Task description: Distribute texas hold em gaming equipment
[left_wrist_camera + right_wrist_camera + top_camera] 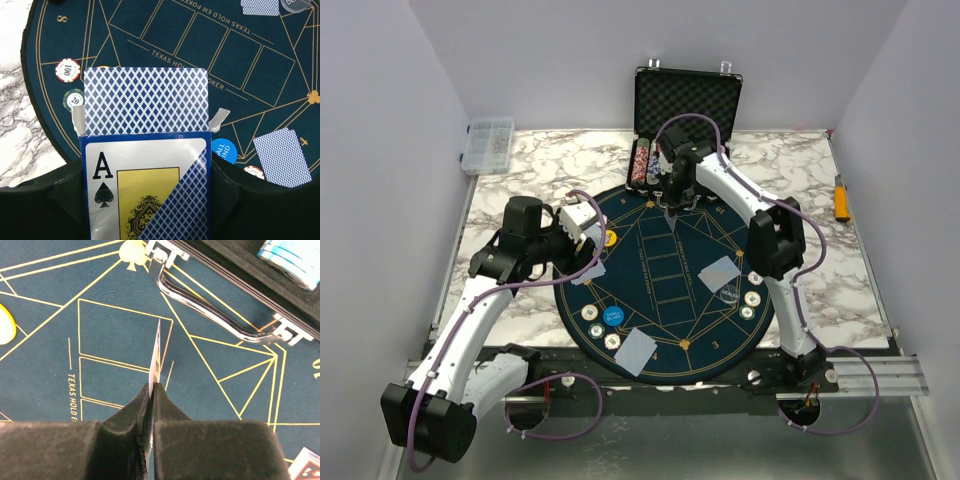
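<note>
Left tool (147, 197) stood half open, clamped on a card box (115, 170), the deck (145, 100) protruding ahead of its fingers. Right tool (151, 390) was nearly closed, pinching one card (157, 352) edge-on just beyond its tips, over the mat (215, 390).

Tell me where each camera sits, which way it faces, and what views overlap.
Top external: above and behind the robot, looking down on the mat; the left arm and right arm show.
Left wrist: on the left arm, facing across the mat past the card box in the left gripper; its fingers show.
Right wrist: on the right arm, looking down at the mat and case handle; the right gripper shows, pinching a card edge-on.
Shared: the blue disc, in top and left wrist views.
</note>
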Controlling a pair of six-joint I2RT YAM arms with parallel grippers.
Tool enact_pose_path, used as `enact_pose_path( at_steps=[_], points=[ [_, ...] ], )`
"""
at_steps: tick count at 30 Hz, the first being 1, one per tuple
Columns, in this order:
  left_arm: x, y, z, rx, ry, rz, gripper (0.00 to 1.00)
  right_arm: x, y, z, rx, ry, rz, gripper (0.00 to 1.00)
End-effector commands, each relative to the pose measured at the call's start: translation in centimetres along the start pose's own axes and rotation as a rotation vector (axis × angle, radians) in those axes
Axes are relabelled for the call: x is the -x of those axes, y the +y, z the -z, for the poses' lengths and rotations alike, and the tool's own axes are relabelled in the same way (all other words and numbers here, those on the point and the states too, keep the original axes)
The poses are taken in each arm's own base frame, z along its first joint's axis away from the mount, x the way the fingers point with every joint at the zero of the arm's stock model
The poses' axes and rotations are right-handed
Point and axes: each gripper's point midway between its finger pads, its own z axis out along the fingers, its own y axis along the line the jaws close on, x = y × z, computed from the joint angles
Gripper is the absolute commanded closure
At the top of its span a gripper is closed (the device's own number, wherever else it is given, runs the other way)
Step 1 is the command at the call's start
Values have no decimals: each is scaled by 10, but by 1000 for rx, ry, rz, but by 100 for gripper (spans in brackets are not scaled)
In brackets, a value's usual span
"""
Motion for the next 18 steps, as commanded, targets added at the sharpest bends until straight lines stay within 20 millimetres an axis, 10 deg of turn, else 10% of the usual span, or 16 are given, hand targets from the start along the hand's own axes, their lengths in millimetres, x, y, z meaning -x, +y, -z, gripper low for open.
enact_pose_path(
  at_steps=[1, 8, 18],
  points=[
    [0, -2, 3, -4, -14, -15, 100, -2, 17, -22, 79, 32, -32, 92],
    [-2, -2, 4, 1, -12, -14, 100, 0, 11, -28, 23, 23, -33, 99],
    [-2, -3, 3, -11, -12, -19, 100, -8, -29, 21, -129, -19, -2, 99]
  ],
)
